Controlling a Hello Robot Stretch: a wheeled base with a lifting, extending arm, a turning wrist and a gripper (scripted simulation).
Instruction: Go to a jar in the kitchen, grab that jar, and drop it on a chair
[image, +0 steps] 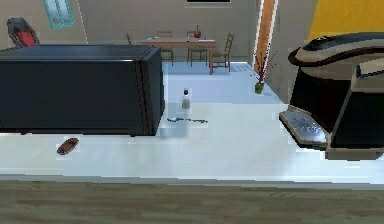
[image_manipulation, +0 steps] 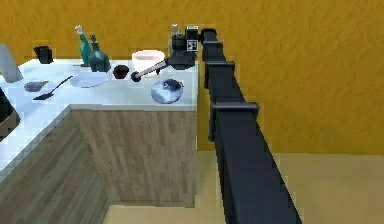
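The dark square arm (image_manipulation: 232, 110) stretches along the white kitchen surface (image_manipulation: 100, 95), so its jaws sit near a small dark reddish-brown jar (image_manipulation: 175, 37) by the pale bowl. Whether they grip it, I cannot tell. A wooden chair (image: 222, 52) beyond looks a likely drop spot.

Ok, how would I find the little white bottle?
Look at the white counter between the big black microwave and the coffee machine. The little white bottle stands just past the microwave's corner. It's the only pale, upright thing there; the utensil beside it lies flat and dark.
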